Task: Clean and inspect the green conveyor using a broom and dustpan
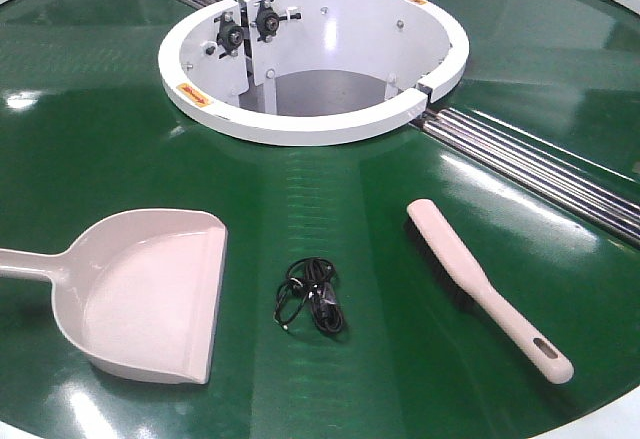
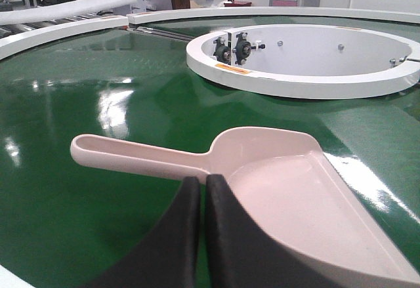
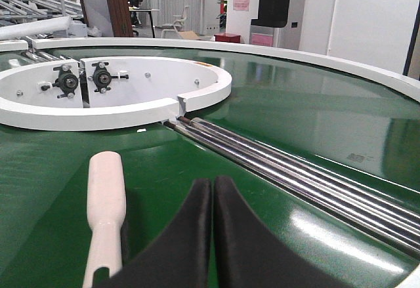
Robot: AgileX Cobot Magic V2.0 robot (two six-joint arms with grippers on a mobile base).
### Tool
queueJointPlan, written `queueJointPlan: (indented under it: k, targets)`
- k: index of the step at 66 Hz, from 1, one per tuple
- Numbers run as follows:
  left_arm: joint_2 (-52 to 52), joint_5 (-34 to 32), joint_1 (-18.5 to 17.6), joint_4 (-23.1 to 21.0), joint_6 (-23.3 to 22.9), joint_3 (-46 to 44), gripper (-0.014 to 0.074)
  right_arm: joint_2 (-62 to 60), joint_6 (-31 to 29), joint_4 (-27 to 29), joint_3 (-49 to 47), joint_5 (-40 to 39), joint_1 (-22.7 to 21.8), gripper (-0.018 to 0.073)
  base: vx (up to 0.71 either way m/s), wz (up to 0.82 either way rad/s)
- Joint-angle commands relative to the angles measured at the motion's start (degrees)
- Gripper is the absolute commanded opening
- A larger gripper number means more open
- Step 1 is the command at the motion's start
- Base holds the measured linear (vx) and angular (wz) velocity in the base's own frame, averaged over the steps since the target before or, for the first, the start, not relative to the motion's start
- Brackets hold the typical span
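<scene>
Glossy green conveyor (image 1: 330,189) carries everything. Broom (image 1: 480,284) lies flat, near-right of the white hub (image 1: 310,129); dustpan (image 1: 150,289) lies near-left of hub, with a black cable (image 1: 315,297) between them. Both judged light, stiff, slick plastic; best hold is mid-handle. Left tool (image 2: 202,183) and right tool (image 3: 212,184): pads together, empty.

One dustpan (image 1: 150,294); one broom (image 1: 485,289); one tangled black cord (image 1: 315,297). One green conveyor (image 1: 330,209); one white hub ring (image 1: 310,124) with two dark bearings (image 1: 230,31); two steel roller strips (image 1: 540,169).
</scene>
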Motion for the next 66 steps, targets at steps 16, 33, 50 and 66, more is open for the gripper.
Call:
queueJointPlan:
  k: [16,33,50,66]
  targets:
    - [-0.8,-8.2,0.2,-4.3,-3.3,-0.1,-0.0006,-0.6,-0.1,-0.4,0.2,-4.0,-0.3,-0.0009,0.00,0.00]
    - [0.3,-8.8,0.2,-4.4,-1.3,-12.6,-0.0006,-0.6,-0.1,-0.4,0.2,-4.0,-0.3,-0.0009,0.00,0.00]
    - [19.2,11.8,0.2,-0.7,1.9,-28.7,-0.0006,-0.6,-0.1,-0.4,0.2,-4.0,-0.3,-0.0009,0.00,0.00]
    - [34.3,16.1,0.2,-0.7,1.9,-32.0,-0.0006,-0.6,-0.1,-0.4,0.2,-4.0,-0.3,-0.0009,0.00,0.00]
